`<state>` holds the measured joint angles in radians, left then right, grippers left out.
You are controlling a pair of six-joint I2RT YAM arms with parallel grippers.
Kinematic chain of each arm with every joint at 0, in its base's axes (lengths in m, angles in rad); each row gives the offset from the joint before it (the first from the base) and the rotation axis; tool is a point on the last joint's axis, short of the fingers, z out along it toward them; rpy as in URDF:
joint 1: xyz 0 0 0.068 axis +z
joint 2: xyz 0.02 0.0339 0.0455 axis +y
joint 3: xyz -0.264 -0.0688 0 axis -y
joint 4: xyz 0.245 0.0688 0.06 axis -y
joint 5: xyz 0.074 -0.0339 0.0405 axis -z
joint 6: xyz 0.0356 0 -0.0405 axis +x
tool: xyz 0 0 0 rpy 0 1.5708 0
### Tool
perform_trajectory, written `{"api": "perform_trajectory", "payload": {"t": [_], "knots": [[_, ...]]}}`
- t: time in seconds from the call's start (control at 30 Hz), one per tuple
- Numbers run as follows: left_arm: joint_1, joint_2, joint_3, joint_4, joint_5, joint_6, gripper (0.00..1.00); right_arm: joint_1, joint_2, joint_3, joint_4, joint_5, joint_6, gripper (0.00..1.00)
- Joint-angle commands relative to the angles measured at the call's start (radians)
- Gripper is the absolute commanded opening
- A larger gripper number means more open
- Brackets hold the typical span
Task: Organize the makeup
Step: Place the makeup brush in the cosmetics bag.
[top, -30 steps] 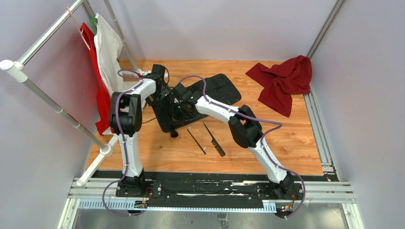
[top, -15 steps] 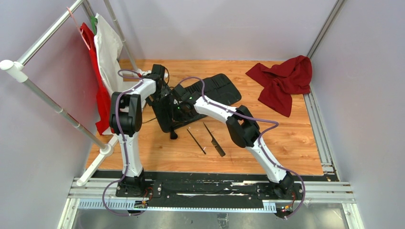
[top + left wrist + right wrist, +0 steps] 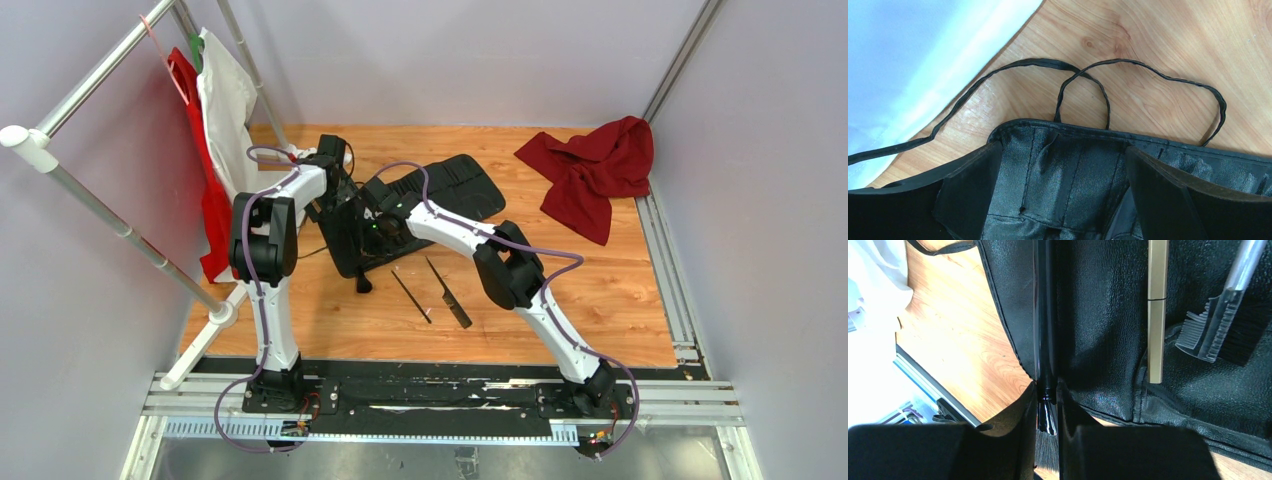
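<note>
The black roll-up case (image 3: pixel 460 185) lies open across the middle of the table. My right gripper (image 3: pixel 1047 415) is shut on a black-handled brush (image 3: pixel 1044 315) at its ferrule. The handle lies along the case's left part, and the bristles are between my fingers. In the top view this gripper (image 3: pixel 380 228) is over the case. A tan-handled brush (image 3: pixel 1158 310) and a clear-handled comb brush (image 3: pixel 1220 315) lie on the case. My left gripper (image 3: pixel 1063 195) is open and straddles the case's end (image 3: pixel 1068 165). A thin brush (image 3: pixel 411 295) and a black comb (image 3: pixel 448 293) lie on the wood in front.
The case's black tie strings (image 3: pixel 1083 85) loop over the wood. A dark brush end (image 3: pixel 364 282) shows at the case's near edge. A red cloth (image 3: pixel 595 170) lies at the back right. A clothes rack (image 3: pixel 100 200) with white and red garments (image 3: pixel 220 110) stands on the left.
My right arm has shifted slightly to the left, with the brush still in its grip. The left arm, the loose brush and the comb have not moved.
</note>
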<state>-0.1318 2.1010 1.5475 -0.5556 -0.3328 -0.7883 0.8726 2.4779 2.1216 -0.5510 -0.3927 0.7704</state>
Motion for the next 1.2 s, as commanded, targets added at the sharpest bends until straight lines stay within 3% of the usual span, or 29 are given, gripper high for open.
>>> {"api": "perform_trajectory", "payload": {"t": [0.0,1.17], "knots": [[0.012,0.012,-0.009,0.002,0.028,-0.001,0.98,-0.003,-0.045,0.005,-0.043,-0.015,-0.012,0.01],[0.012,0.014,-0.001,0.024,0.126,-0.011,0.98,-0.002,0.018,0.132,-0.108,-0.058,-0.010,0.01]]}}
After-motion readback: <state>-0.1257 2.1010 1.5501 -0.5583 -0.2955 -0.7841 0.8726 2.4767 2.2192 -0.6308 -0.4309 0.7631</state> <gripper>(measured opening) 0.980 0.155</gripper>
